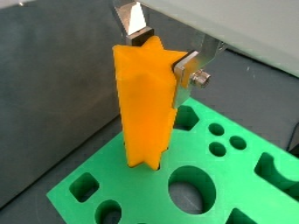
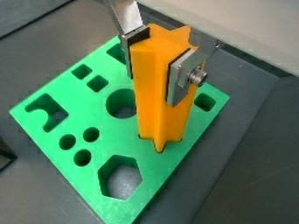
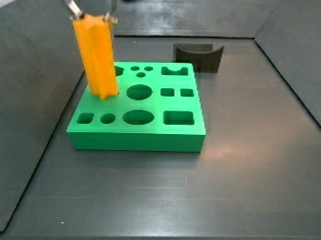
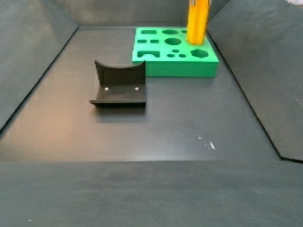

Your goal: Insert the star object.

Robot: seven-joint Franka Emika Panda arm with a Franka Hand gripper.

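Note:
The star object [image 2: 158,96] is a tall, bright orange ridged peg. My gripper [image 2: 156,61] is shut on its upper part, with one silver finger [image 2: 181,77] on each side. The peg stands upright over the green block [image 2: 47,131], and its lower end sits at or just above the block's top face, beside a large round hole [image 2: 122,103]. In a side view the peg [image 3: 94,56] hangs from the gripper [image 3: 90,13] over the far left part of the block [image 3: 138,117]. Both also show in a wrist view: peg [image 1: 146,105], gripper [image 1: 162,61]. The hole under the peg is hidden.
The green block has several cut-outs, among them a hexagonal one [image 2: 121,178] and small round ones [image 2: 76,138]. A dark grey curved block [image 3: 198,56] stands on the dark floor beyond the green block; it also shows in a side view [image 4: 119,84]. Dark walls enclose the floor.

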